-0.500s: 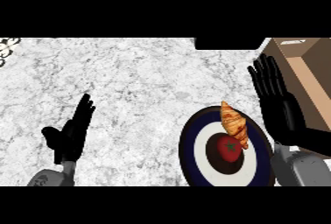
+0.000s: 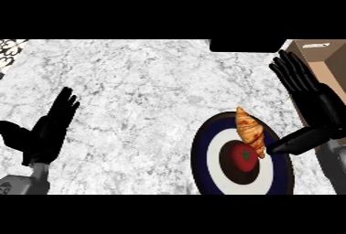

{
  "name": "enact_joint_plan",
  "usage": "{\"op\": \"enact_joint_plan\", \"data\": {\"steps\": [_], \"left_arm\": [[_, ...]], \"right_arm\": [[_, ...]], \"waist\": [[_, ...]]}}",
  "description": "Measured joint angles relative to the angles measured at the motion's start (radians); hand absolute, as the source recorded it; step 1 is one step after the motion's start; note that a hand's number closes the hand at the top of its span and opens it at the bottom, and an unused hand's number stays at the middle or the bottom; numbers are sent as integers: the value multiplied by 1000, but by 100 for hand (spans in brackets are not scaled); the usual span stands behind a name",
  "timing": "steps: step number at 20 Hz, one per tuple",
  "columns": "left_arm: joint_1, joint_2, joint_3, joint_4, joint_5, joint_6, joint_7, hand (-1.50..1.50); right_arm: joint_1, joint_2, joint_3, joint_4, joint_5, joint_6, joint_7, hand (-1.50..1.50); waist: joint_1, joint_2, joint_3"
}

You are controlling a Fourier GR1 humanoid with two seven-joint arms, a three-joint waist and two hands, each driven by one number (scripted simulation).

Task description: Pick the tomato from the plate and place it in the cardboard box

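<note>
Centrally, bare counter (image 2: 148, 91) lies wide. Tomato (image 2: 246, 156) sits mid-plate (image 2: 202, 160), croissant (image 2: 249, 129) touching it; plate's lower rim is cut off. Right hand (image 2: 312, 106), fingers straight, thumb apparently just beside the tomato, partly hides the cardboard box (image 2: 330, 59). Left hand (image 2: 49, 130) rests open.

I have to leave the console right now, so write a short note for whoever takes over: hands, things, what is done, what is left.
Left hand: open, fingers up, resting at the view's left edge, holding nothing.
Right hand: open, fingers straight, beside the plate's right rim, thumb pointing toward the tomato; holding nothing.
The round red tomato lies at the centre of the round plate with dark blue and white rings. A golden-brown croissant lies on the same plate, just above the tomato.
The brown cardboard box shows at the upper right corner, behind the right hand.
Done: nothing picked yet.
Left: grasp the tomato, carry it to the box, release it inside.
</note>
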Motion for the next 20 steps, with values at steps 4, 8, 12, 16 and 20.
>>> {"op": "enact_joint_plan", "data": {"steps": [4, 8, 12, 16, 20], "left_arm": [[39, 32, 26, -71, 30, -23, 46, 0], [49, 50, 60, -80, 52, -43, 71, 0], [48, 69, 80, -93, 65, -51, 93, 0], [67, 73, 88, -107, 72, -64, 94, 0], [77, 69, 86, -124, 68, -66, 101, 0]], "right_arm": [[49, -51, -53, 32, -4, 155, -208, -150], [56, -140, -65, 1, 56, 265, -297, -150], [37, -265, -34, -71, 224, 286, -278, -150], [13, -370, 10, -166, 381, 289, -202, -150], [-13, -414, 87, -252, 506, 308, -85, -150]], "waist": [[-7, 0, 1], [-16, -1, 0], [-17, -3, -1], [-17, -5, -2], [-14, -4, -3]]}}
